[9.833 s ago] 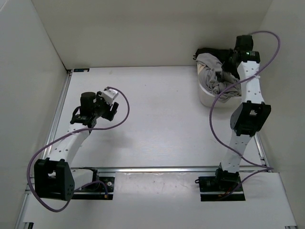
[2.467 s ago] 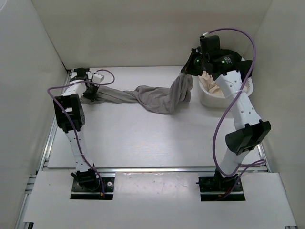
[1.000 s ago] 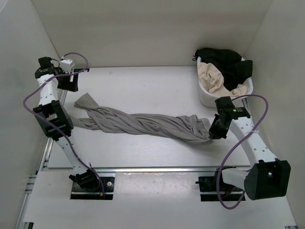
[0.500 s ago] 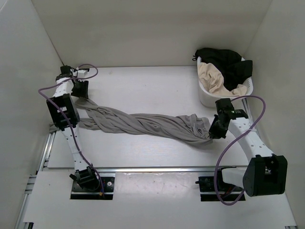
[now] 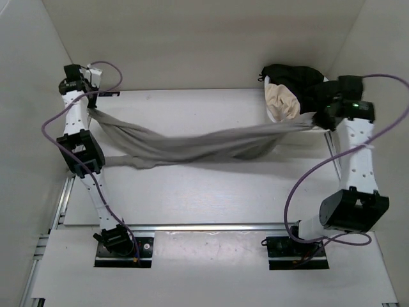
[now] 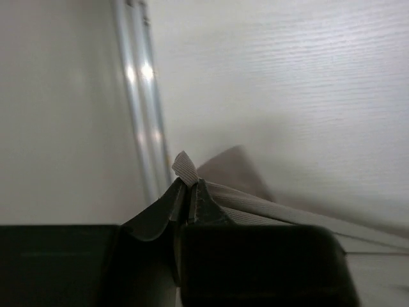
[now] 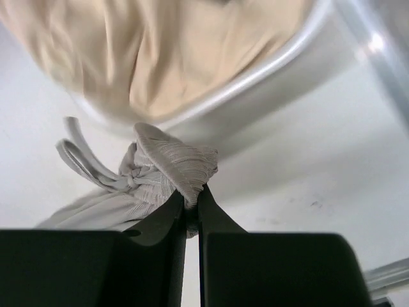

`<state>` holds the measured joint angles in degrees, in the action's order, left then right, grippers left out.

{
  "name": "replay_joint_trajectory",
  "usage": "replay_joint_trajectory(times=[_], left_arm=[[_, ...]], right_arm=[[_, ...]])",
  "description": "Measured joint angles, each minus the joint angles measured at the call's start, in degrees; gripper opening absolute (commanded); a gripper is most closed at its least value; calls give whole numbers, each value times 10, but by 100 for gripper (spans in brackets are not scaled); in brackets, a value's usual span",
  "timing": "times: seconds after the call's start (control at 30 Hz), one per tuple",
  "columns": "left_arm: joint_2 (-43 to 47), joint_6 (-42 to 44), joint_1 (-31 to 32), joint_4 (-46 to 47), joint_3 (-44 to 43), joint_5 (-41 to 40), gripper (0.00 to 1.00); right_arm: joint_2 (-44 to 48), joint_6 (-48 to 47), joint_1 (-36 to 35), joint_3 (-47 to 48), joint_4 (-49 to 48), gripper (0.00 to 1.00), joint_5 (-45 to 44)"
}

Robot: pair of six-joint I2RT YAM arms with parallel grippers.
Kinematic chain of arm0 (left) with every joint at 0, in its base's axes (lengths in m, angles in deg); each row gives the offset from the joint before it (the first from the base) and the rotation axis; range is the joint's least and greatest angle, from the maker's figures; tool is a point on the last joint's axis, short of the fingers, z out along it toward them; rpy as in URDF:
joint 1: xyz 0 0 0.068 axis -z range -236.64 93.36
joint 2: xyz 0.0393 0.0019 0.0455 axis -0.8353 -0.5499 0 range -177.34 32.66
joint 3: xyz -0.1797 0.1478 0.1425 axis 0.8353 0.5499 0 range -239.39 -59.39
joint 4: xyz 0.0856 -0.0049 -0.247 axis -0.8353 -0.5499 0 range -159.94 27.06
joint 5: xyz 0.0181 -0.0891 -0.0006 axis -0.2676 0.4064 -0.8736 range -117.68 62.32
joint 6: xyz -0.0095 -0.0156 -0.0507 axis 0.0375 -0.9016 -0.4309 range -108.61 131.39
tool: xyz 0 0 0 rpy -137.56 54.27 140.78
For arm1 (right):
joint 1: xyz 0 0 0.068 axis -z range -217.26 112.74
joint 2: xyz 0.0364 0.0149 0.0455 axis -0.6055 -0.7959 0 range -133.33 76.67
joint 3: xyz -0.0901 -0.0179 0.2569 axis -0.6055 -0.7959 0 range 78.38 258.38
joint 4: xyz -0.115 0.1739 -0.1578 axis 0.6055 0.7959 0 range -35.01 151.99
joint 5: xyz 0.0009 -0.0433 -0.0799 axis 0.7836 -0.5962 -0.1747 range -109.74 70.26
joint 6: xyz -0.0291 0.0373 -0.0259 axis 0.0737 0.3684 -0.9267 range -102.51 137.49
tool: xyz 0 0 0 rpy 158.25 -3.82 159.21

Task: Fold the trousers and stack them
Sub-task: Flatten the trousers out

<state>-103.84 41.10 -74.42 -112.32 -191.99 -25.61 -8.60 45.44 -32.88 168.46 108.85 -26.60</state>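
Trousers (image 5: pixel 192 144) hang stretched between the left gripper (image 6: pixel 187 194), clamped on one end, and the right gripper (image 7: pixel 192 204), clamped on the other; no fold or stack yet.

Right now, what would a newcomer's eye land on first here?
The grey trousers, strung in a sagging, twisted band across the far half of the table. The left hand pinches one end at the far left corner. The right hand pinches the other end beside the white basket of beige and black clothes at the far right.
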Motion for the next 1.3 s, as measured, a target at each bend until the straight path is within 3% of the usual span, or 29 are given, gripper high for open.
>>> replay_joint_trajectory(times=[0.13, 0.3, 0.5, 0.7, 0.87, 0.93, 1.1, 1.3], left_arm=[[115, 6, -18, 7, 49, 1, 14], [248, 7, -77, 14, 160, 11, 14], [265, 47, -141, -30, 255, 1, 14], [285, 82, -174, -45, 441, 1, 14], [355, 106, -201, -38, 614, 9, 14], [377, 111, -202, -38, 645, 12, 14], [383, 111, -202, -38, 606, 31, 14], [277, 72, -200, -59, 324, 75, 14]], right_arm=[[49, -1, 95, 23, 2, 0, -1], [99, 3, 101, -101, 5, 0, 21], [103, 14, 110, -232, 19, 0, 40], [144, 17, 132, -289, 15, 0, 28], [154, 32, 133, -423, -20, 0, 47], [150, 37, 136, -470, -22, 0, 54], [145, 38, 143, -452, -20, 0, 58], [72, 25, 147, -234, -26, 0, 51]])
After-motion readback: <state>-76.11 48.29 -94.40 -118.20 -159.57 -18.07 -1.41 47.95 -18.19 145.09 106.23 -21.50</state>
